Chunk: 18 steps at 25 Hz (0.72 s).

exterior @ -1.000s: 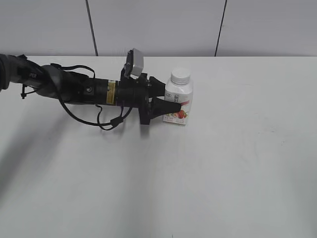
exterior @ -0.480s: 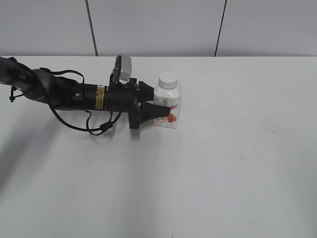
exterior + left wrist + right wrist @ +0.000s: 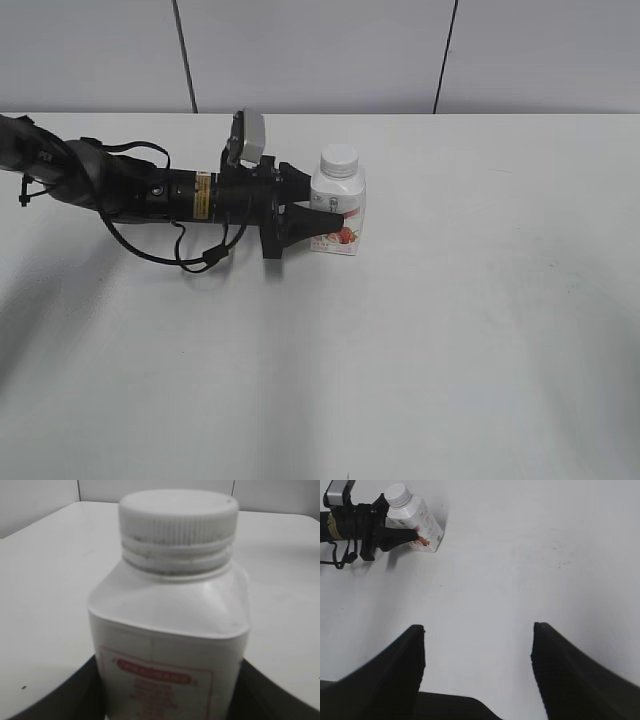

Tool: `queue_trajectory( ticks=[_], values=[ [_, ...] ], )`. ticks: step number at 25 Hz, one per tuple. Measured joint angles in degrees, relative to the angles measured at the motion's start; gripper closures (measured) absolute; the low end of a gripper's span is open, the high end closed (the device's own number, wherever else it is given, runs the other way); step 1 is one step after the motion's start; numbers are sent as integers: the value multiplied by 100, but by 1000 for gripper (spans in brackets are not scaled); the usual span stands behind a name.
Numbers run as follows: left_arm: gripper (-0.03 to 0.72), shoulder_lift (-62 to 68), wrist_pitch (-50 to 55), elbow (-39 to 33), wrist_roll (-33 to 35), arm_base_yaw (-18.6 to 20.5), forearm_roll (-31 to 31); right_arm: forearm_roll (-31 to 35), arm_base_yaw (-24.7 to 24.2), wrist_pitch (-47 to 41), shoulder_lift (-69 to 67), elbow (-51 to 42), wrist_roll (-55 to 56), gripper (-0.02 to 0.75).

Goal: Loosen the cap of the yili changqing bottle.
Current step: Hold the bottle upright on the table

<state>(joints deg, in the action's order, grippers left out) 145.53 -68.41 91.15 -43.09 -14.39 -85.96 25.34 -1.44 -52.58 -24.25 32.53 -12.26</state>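
Left hand nearly still, right hand moving — left pincer (image 3: 335, 215) clamping bottle (image 3: 339, 213), cap (image 3: 339, 160) above; right pincer (image 3: 477, 665) gaping.

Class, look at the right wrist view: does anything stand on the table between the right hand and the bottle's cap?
Nothing visible does. Bare table lies between the open right hand and the cap; the left hand grips the bottle below it.

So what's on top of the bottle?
A white ribbed cap sits on the bottle, with nothing on it. The left claw grips the body below. What's inside is hidden.
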Motion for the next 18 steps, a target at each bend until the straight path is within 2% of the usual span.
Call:
queue_trajectory(
  ticks=[6,15,18],
  values=[
    [287,0,65,-7,54,0,93,192,0,-48,-1496,633,-150,211],
    [287,0,151,-13,121,0,248,216,12,-505,-4015,2529,-55,211],
    [287,0,156,-13,137,0,268,154,165,-652,-4693,3042,163,211]
  ],
)
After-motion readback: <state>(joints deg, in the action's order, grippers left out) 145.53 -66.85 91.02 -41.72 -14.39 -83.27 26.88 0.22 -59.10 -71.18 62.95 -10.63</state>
